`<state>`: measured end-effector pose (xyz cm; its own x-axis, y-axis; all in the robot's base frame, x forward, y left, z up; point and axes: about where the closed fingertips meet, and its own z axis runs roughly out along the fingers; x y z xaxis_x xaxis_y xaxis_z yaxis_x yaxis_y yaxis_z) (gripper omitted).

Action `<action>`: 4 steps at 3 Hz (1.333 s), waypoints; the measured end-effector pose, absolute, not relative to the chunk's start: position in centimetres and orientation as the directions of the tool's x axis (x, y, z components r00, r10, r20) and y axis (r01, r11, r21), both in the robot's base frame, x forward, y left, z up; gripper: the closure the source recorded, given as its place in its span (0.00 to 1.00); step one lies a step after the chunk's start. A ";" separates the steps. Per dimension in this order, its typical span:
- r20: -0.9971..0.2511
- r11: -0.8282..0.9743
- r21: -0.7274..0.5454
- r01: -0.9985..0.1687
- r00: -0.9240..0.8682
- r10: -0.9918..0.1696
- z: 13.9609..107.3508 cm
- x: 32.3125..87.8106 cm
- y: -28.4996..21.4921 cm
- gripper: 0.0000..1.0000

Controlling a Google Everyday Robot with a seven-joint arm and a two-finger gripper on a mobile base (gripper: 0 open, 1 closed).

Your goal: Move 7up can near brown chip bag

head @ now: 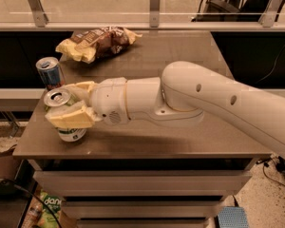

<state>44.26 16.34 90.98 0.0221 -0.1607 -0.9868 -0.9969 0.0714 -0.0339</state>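
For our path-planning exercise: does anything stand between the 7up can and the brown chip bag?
The gripper clasps the 7up can at the table's front corner. The bare tabletop leads to the brown chip bag; only the blue can stands close beside that line.

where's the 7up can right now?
7up can: near corner of the table, image left, held in the gripper, right beside the blue can, well short of the brown chip bag.

My gripper, pale yellow, clasps the 7up can at the grey-brown table front-left corner | 7up can: white and green, silver top | brown chip bag: brown, pale yellow ends | blue can: blue and silver | my arm: cream
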 end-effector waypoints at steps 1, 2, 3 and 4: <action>-0.986 0.104 -0.036 -0.994 0.018 -0.168 92.4 45.3 15.3 1.00; -0.985 0.175 -0.072 -0.982 0.042 -0.169 94.9 47.2 13.5 1.00; -0.982 0.250 -0.112 -0.962 0.069 -0.173 97.4 49.1 11.8 1.00; -0.982 0.336 -0.134 -0.932 0.078 -0.175 99.8 51.8 9.8 1.00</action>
